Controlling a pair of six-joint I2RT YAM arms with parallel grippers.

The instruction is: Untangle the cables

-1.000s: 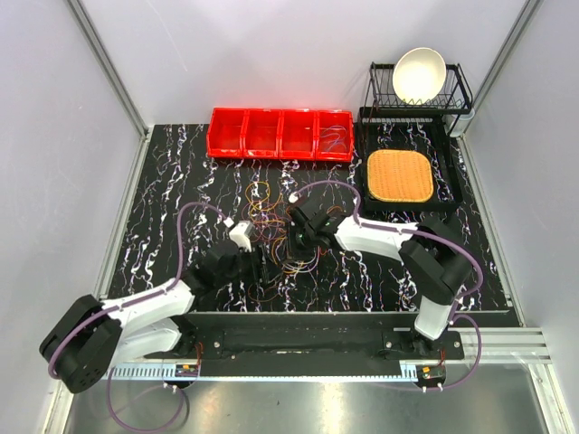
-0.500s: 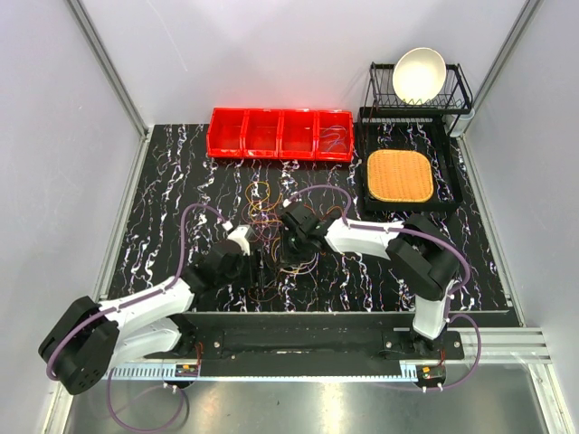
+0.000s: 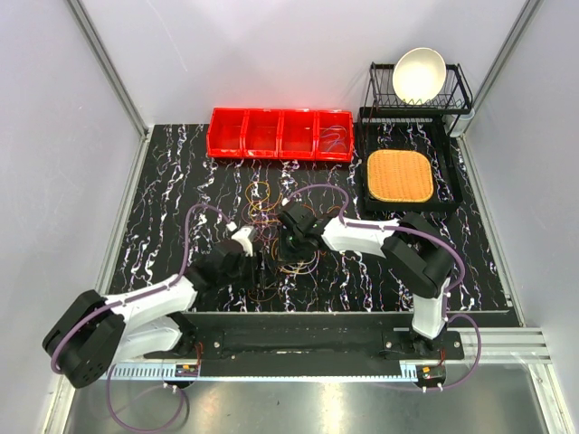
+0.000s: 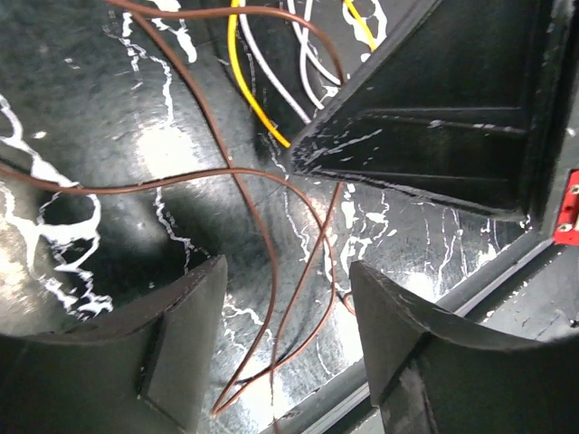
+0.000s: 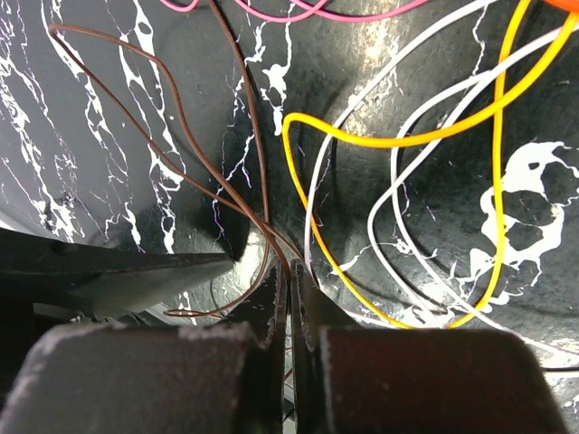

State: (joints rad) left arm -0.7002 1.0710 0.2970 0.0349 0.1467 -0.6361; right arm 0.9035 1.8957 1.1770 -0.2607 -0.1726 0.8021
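Observation:
The cables (image 3: 271, 212), thin loops in orange, yellow, brown and white, lie tangled at the middle of the black marbled table. My right gripper (image 3: 288, 246) is low over the tangle's near side. In the right wrist view it (image 5: 291, 276) is shut on a brown cable (image 5: 181, 136), with yellow (image 5: 398, 140), white (image 5: 398, 194) and pink (image 5: 298, 14) cables beside it. My left gripper (image 3: 256, 262) sits just left of the right one. In the left wrist view it (image 4: 288, 334) is open, with loops of brown cable (image 4: 262, 235) lying between its fingers, touching neither.
A row of red bins (image 3: 280, 134) stands at the back, with a few wires in the rightmost bin (image 3: 335, 137). A black tray (image 3: 452, 181) holding a woven mat (image 3: 400, 174) is at the back right, behind it a dish rack (image 3: 463, 90) with a white bowl (image 3: 419, 74).
My right gripper has come down a little over the tangle's near side. My left gripper has come down a little too, and the two still sit close together.

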